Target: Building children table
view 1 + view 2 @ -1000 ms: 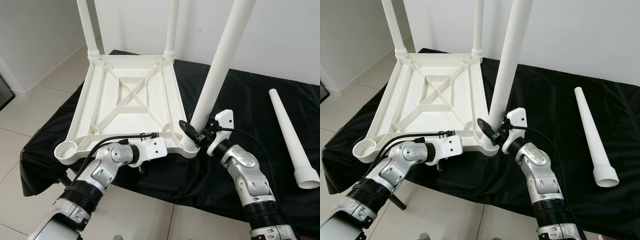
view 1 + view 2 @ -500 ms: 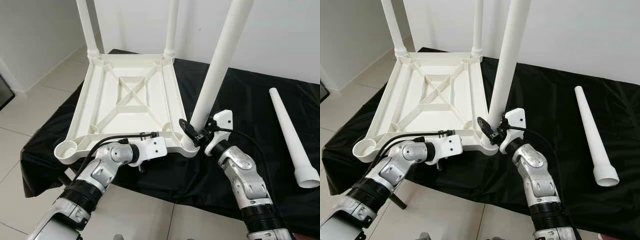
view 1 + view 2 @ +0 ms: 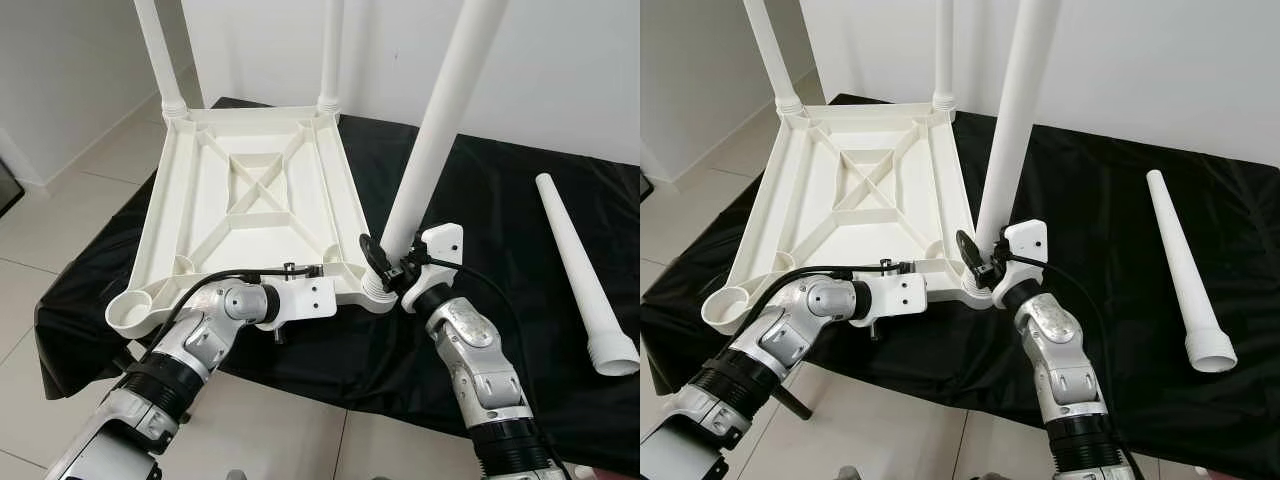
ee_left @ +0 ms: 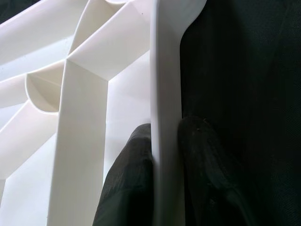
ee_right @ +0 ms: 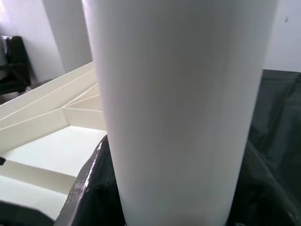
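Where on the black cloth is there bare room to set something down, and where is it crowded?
Bare black cloth lies between the upside-down white plastic tabletop and the loose white plastic leg. It is crowded at the tabletop's near edge: the left gripper pinches the rim, and the right gripper clasps the white leg standing in the near right corner socket.
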You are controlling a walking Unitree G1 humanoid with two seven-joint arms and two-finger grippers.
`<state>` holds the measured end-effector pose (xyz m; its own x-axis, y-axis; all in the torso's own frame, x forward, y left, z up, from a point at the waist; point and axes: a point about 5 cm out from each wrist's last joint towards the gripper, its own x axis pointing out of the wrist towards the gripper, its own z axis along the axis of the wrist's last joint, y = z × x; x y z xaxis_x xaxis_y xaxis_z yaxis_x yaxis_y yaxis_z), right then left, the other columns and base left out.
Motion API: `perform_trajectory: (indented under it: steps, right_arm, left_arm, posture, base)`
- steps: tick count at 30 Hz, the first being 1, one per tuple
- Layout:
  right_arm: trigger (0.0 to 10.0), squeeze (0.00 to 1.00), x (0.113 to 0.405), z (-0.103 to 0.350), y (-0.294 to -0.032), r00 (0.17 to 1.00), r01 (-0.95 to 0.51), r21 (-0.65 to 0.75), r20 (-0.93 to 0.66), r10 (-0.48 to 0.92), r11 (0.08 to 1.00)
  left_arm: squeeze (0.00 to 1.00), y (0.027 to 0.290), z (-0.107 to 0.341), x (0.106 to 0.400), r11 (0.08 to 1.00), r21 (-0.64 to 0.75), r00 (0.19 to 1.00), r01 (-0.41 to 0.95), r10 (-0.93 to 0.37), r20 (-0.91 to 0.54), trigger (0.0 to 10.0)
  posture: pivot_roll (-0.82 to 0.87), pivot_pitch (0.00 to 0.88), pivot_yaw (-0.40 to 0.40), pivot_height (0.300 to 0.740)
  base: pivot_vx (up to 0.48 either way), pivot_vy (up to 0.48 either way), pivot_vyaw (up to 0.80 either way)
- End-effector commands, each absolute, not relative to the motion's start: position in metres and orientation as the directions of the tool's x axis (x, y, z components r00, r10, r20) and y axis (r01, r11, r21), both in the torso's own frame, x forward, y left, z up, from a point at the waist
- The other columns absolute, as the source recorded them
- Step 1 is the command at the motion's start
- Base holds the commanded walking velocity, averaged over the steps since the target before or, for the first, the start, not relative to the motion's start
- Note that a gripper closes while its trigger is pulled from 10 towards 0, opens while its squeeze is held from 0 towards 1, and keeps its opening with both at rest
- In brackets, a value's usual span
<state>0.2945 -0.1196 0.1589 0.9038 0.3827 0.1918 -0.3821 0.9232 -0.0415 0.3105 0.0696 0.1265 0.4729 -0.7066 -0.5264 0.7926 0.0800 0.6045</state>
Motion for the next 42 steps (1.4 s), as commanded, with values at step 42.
perform_trajectory:
  steps: [42]
  right_arm:
    - [10.0,0.0,0.2873,0.1429,-0.1153,0.986,0.024,-0.014,0.168,-0.021,1.0]
  left_arm:
    - [0.0,0.0571,0.123,0.3012,0.024,0.605,0.424,0.796,-0.735,-0.529,10.0]
  posture:
    - [-0.01,0.023,-0.02,0.74]
  base:
    - [0.0,0.0,0.0]
